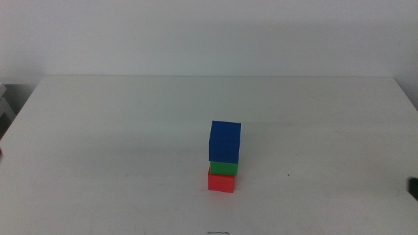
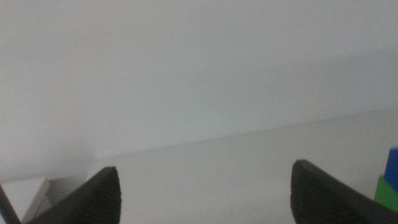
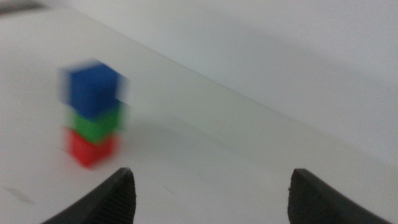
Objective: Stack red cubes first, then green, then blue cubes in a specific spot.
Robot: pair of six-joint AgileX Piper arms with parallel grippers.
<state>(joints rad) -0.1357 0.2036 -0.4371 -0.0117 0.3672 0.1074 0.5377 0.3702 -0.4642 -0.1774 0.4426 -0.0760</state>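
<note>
Stack is standing near table [image 1: 98, 130] centre: red cube [image 1: 221, 182] at btm, green cube [image 1: 223, 168] on it, blue cube [image 1: 225, 141] on top, sitting slightly askew. Left gripper [image 2: 205, 193] is holding jaws wide apart w/ nothing betw. them, touching nothing; stack is showing only at edge of its view. Right gripper [image 3: 211, 196] is likewise holding jaws wide, gripping nothing, well apart from stack; its view is blurring. Neither arm is reaching the cubes in middle view.
</note>
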